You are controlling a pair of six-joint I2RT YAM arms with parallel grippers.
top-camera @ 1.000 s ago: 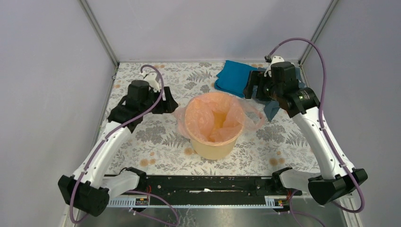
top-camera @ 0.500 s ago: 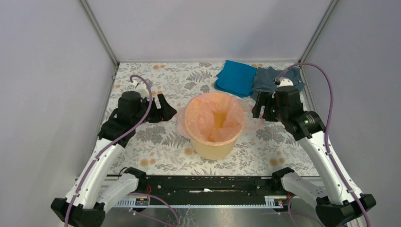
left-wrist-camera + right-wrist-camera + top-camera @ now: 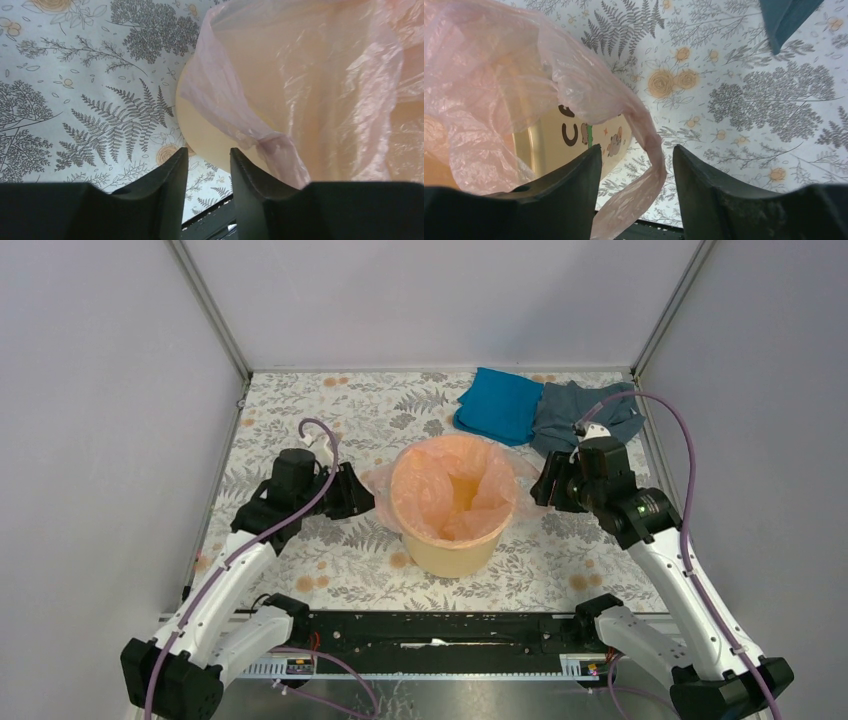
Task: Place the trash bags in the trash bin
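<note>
On my feed, plain pale lilac-grey walls point(image 3: 430, 300) close in three sides, with slim silver metal posts point(image 3: 209, 310) at the back corners. The surface point(image 3: 330, 420) wears a white fern-and-flower print, evenly lit, with a black rail point(image 3: 440, 628) along its near edge.

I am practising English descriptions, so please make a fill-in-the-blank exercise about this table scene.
1. The trash bag lining the yellow bucket is ____ in colour.
2. The blue cloth lies to the ____ of the grey-blue cloth.
3. A strip of the bag hangs between the fingers of the ____ end effector.
Answers: pink; left; right.
</note>
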